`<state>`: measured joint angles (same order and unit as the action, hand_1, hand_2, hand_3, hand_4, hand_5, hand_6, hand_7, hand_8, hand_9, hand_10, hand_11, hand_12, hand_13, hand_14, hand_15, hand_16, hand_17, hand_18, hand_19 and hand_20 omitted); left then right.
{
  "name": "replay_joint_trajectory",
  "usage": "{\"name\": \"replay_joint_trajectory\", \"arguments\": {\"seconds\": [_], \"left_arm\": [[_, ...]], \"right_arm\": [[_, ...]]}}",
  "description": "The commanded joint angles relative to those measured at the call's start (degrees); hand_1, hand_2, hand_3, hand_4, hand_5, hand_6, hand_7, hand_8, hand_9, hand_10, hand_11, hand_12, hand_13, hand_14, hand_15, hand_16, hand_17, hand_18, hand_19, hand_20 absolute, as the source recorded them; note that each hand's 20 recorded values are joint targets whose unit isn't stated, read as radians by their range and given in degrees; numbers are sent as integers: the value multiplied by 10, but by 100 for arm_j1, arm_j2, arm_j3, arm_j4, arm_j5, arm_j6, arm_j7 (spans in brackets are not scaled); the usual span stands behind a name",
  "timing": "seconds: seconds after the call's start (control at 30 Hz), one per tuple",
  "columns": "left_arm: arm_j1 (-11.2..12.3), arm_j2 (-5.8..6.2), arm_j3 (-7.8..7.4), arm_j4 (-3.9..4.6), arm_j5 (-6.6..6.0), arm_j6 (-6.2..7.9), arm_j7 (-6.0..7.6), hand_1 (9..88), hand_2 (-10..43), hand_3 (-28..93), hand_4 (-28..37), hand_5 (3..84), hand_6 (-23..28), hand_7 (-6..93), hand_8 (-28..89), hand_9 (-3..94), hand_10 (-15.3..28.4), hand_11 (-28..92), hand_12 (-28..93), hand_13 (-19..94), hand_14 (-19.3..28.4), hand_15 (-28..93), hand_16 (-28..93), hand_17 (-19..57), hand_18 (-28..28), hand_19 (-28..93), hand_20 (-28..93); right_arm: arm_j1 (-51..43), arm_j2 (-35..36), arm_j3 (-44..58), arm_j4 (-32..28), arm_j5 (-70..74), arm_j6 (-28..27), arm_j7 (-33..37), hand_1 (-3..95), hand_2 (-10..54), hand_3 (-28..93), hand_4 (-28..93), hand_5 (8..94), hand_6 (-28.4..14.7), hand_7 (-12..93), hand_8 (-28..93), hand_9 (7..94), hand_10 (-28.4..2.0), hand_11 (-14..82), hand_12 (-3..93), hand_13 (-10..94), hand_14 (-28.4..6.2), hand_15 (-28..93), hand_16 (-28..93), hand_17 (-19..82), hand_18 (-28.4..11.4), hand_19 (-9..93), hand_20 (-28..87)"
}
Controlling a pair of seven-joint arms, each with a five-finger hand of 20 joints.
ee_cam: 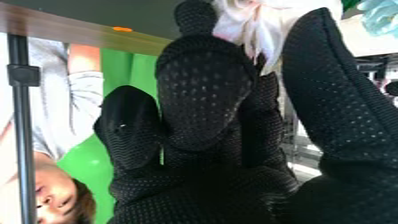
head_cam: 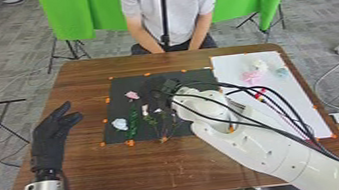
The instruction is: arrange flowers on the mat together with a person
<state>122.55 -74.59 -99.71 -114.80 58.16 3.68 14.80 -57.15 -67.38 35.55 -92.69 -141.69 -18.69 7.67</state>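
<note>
Head view: your left hand [head_cam: 55, 128] is at frame L, above the brown table [head_cam: 111, 176]; fingers extended, thumb apart, nothing held. Your right hand [head_cam: 156, 90] is over the upper part of the dark mat [head_cam: 115, 137], approx. frame ctr; grip n/a from this angle. Mat contents, L to R: pale flower [head_cam: 120, 124] at lower L; long green stem [head_cam: 133, 126] just beside it; pink flower [head_cam: 131, 95] at upper L; thin stems [head_cam: 164, 126] at lower ctr. White sheet [head_cam: 233, 66], frame upper R, bears white flower [head_cam: 259, 65], light pink flower [head_cam: 252, 78] and bluish flower [head_cam: 282, 72], near one another.

Right wrist view: you have the right hand w/ fingers loosely curled, thumb standing apart, i.e. mostly closed. Pinkish-white bloom [ee_cam: 252, 22] shows btwn fingers & thumb, at frame top; can't tell if gripped. Pale blue bloom [ee_cam: 382, 19] is at upper R, apart from the thumb.
</note>
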Motion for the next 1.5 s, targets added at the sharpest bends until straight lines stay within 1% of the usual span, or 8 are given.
{"name": "replay_joint_trajectory", "arguments": {"seconds": [0.03,0.47,0.6,0.83,1.0,1.07,1.17,1.5], "left_arm": [[53,-29,-12,17,3,-39,-17,215,-14,693,-219,496,26,124,-50,510,152,217,168,393,186,247,38,78,126,73,191],[108,-58,-29,-14,5,-38,14,217,-18,694,-217,495,26,125,-49,510,153,217,169,394,185,247,38,78,127,72,191],[-4,-49,-1,49,7,-18,-35,217,-19,694,-217,496,26,124,-50,510,152,217,168,394,185,247,37,78,126,72,191],[59,-53,-19,7,6,-51,-34,217,-18,692,-215,496,26,124,-50,509,153,217,169,394,186,248,38,78,127,72,191],[144,-74,-59,-35,0,-28,-47,217,-18,692,-215,496,25,125,-50,509,152,217,169,394,185,247,37,78,126,71,191],[120,-80,-41,-26,-4,-34,-58,217,-18,692,-215,495,26,125,-50,509,152,217,169,394,185,248,37,78,126,71,191],[169,-77,-76,-58,7,-69,-77,217,-19,693,-216,495,26,124,-50,510,152,217,169,394,185,248,37,78,126,71,191],[89,-79,-33,-47,83,-142,-71,218,-16,691,-217,496,26,125,-51,509,152,217,169,394,185,247,37,78,126,71,191]], "right_arm": [[-4,27,77,-110,-161,-306,-68,409,-95,690,-242,649,58,171,-121,743,-115,116,158,937,9,548,209,575,-153,932,427],[-118,400,819,-821,425,-460,4,389,-95,689,-252,585,60,159,-120,660,-120,92,157,937,5,509,231,558,-160,932,413],[-357,446,1869,-1254,778,283,-61,388,-95,686,-254,579,56,155,-118,653,-122,91,156,937,5,501,236,558,-160,932,408],[-1853,523,4108,-2313,2333,2652,-258,363,-95,678,-228,578,37,146,-106,652,-122,91,155,930,-8,429,242,543,-148,901,348],[-3653,-52,5913,-2727,5577,2017,-1657,282,-85,690,-175,557,12,136,-93,577,-136,78,148,666,-107,235,210,353,-155,580,316],[-4313,-231,6235,-2764,7165,1838,-1974,204,-39,694,-165,518,1,115,-87,503,-145,63,137,503,-147,150,212,258,-155,329,324],[-5055,-303,6155,-2772,9100,1999,-2313,113,8,709,-163,448,0,78,-78,422,-150,42,119,343,-153,85,173,188,-155,130,271],[-7009,-1464,6706,-3064,8701,1401,-2526,7,37,746,-199,345,12,57,-78,336,-129,20,85,215,-102,21,78,122,-135,39,210]]}}
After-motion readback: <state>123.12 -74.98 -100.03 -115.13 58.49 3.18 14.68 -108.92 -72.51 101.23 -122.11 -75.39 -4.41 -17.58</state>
